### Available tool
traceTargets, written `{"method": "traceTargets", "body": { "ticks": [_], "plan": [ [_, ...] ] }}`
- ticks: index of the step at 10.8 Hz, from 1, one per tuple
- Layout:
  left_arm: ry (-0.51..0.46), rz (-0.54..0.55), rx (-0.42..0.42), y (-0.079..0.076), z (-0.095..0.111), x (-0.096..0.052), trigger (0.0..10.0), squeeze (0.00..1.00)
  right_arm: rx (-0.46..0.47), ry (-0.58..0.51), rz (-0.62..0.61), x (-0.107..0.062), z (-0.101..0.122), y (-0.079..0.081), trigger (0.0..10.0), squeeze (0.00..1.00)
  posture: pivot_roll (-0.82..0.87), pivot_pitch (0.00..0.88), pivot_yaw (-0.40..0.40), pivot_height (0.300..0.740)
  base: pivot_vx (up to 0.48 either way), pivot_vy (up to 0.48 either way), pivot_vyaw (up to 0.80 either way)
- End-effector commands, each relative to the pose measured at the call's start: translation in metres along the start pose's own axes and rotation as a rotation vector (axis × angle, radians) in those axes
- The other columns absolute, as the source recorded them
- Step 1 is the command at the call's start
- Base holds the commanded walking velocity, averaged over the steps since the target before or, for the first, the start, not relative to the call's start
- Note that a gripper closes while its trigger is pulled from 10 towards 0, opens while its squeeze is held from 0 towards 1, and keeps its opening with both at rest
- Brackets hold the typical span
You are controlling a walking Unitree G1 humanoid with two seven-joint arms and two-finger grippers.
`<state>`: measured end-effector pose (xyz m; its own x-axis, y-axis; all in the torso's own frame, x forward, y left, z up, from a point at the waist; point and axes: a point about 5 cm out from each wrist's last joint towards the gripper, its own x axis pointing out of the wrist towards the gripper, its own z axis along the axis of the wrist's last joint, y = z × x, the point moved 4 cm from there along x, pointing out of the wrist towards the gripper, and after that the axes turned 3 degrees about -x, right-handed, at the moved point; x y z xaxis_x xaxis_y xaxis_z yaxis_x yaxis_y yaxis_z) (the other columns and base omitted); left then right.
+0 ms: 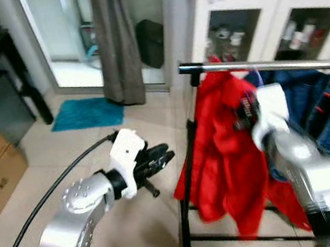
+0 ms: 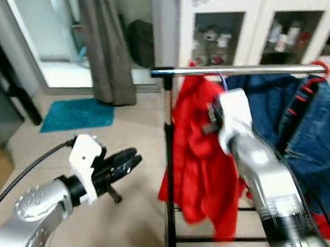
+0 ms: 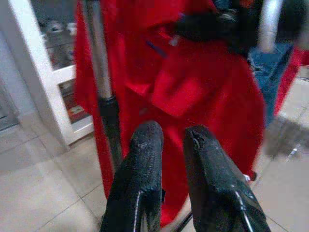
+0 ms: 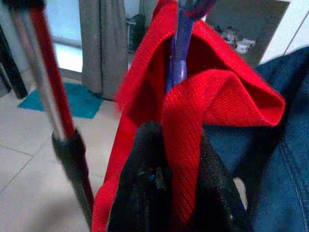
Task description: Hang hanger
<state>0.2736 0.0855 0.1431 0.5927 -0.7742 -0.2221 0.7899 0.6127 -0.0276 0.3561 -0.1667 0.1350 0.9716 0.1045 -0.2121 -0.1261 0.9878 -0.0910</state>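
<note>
Right tool: my right arm is raised at the chrome rail, and in its wrist view the two black fingers are clenched on a fold of the red garment, just under a blue hanger.
Left tool: held out over the floor beside the rack's black upright post, gripping nothing; the two fingers sit near each other with a narrow gap, so I read them as released rather than clenched.
Hanger position: its blue neck rises out of the red collar near the rail's end, close above my right tool.
Done so far: I judge the garment is up at rail height and draped beside the denim clothes already on the rack.
Left to do: I would confirm the hook is seated over the rail, then let go and draw the right arm back.
Hidden: the hook's top is cut off in the right wrist view, and my right wrist blocks it in the head views, so I cannot tell whether it rests on the rail.
Hard to make out: the right forearm is blurred, and the red cloth covers the hanger's shoulders.
Background: a white cabinet stands behind the rack.
</note>
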Motion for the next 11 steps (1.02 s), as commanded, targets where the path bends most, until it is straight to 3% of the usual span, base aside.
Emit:
{"method": "traceTargets", "body": {
  "ticks": [1,3,5,7,9,10,11],
  "plan": [
    [-0.02,-0.036,0.016,-0.006,0.01,0.003,10.0,0.0,-0.001,-0.012,-0.023,0.005,0.01,-0.006,10.0,0.0,0.09,0.0,-0.051,0.74,0.0,0.0,0.0],
    [-0.02,-0.046,0.018,-0.007,0.012,0.005,10.0,0.0,0.002,-0.017,-0.02,0.014,0.017,-0.005,10.0,0.0,0.09,0.0,-0.05,0.74,0.0,0.0,0.0],
    [0.003,-0.058,0.014,-0.008,0.012,0.006,10.0,0.0,0.04,0.151,0.066,0.034,0.006,0.014,10.0,0.0,0.09,0.0,-0.049,0.74,0.0,0.0,0.0],
    [0.013,-0.065,0.013,-0.008,0.012,0.006,10.0,0.0,0.113,0.21,0.095,0.041,0.002,0.025,10.0,0.0,0.1,0.0,-0.055,0.74,0.0,0.0,0.0],
    [0.017,-0.044,-0.007,-0.006,0.011,0.006,10.0,0.0,0.106,0.209,0.128,0.044,0.003,0.032,10.0,0.0,0.1,0.0,-0.055,0.74,0.0,0.0,0.0],
    [0.014,-0.015,-0.021,-0.002,0.01,0.006,10.0,0.0,0.093,0.179,0.155,0.044,0.008,0.034,10.0,1.0,0.1,0.0,-0.052,0.74,0.0,0.0,0.0],
    [-0.008,0.071,-0.026,0.009,0.011,0.007,10.0,0.0,0.058,0.129,0.179,0.04,0.015,0.034,10.0,1.0,0.1,0.0,-0.051,0.74,0.0,0.0,0.0]
  ]
}}
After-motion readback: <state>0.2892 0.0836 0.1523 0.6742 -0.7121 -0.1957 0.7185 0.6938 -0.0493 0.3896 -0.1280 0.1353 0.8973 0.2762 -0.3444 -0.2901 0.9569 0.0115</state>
